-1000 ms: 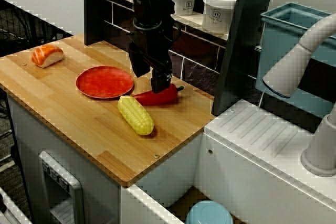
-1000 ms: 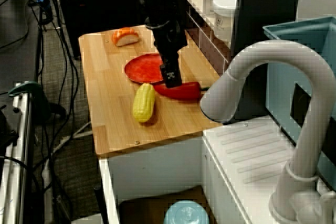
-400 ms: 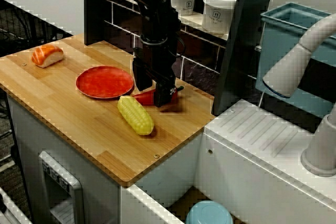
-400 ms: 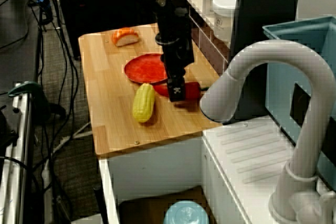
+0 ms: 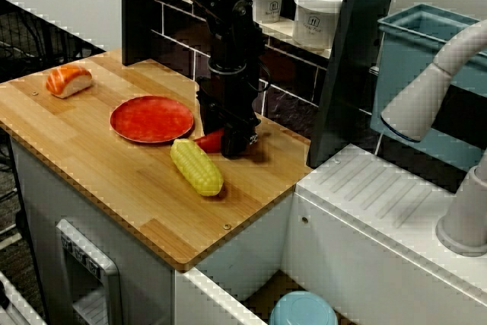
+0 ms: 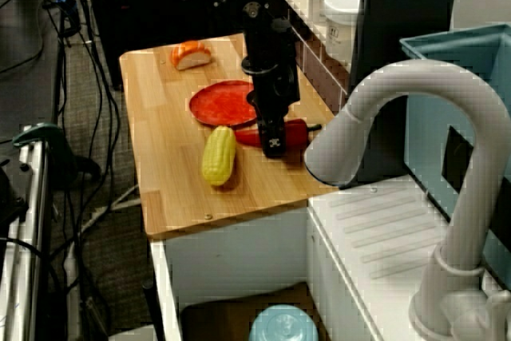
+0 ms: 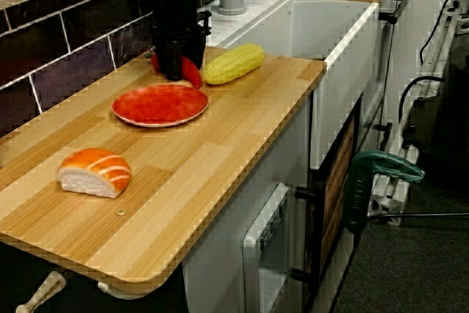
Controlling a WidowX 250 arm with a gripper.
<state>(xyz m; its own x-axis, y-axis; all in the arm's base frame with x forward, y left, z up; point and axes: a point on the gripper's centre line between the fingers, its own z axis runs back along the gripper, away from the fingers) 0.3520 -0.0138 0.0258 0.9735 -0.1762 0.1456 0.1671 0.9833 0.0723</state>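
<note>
Jaws straddle one pepper point(image 6: 297, 130) beside one corn cob point(image 6: 219, 156).

Wooden counter point(image 5: 114, 176), on it a salmon sushi point(image 5: 68, 81), a red plate point(image 5: 151, 119), a corn cob point(image 5: 196, 167), a red pepper point(image 6: 297, 132).

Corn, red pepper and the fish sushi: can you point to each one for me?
corn cob point(image 5: 196, 167): view from the counter's front corner, middle of the cob.
red pepper point(image 6: 294, 132): view from above the tap, fat part near the stem.
salmon sushi point(image 7: 99, 160): view along the counter, orange fish on top.
</note>
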